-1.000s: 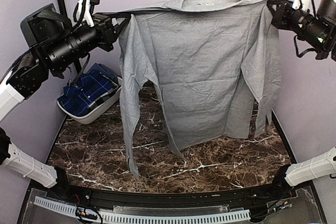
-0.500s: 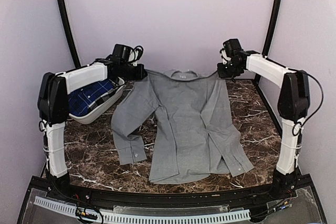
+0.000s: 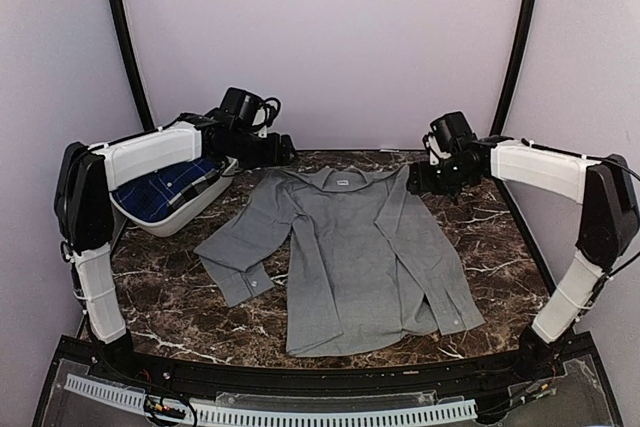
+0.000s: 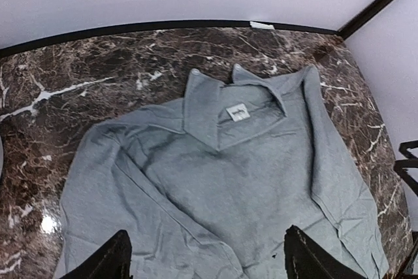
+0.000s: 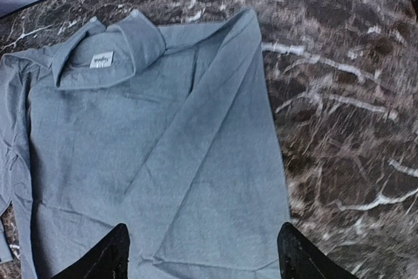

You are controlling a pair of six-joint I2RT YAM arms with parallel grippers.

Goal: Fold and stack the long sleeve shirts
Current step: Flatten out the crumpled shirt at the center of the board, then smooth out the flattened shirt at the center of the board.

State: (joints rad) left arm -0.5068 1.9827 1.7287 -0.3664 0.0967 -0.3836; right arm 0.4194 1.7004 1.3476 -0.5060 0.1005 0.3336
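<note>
Spread wide, the left claw (image 4: 206,262) shows its two dark fingertips at the bottom corners of its wrist view with nothing between them. The right claw (image 5: 202,256) looks the same in its own view. Both have let go of the grey shirt (image 3: 360,247), which a second ago hung in the air pinched at the shoulders. In the overhead view the shirt now lies flat on the marble desk (image 3: 170,317), its hem nearest at lower centre. One sleeve (image 3: 235,262) angles out towards the lower left, while the other sleeve (image 3: 440,282) runs down the body's right side. Farther back, the collar (image 3: 340,179) sits at the frame's middle with its label up, and the two claws hover just beyond each shoulder. Farthest, at the left, the plaid shirt (image 3: 165,187) is bunched in the white basket (image 3: 175,222), well apart from the grey one. The lay-out step looks done, so folding can begin. The sleeves probably need bringing in over the body first, and the splayed left-of-frame sleeve, slightly rumpled near the cuff, is the likelier one to drag or twist.
</note>
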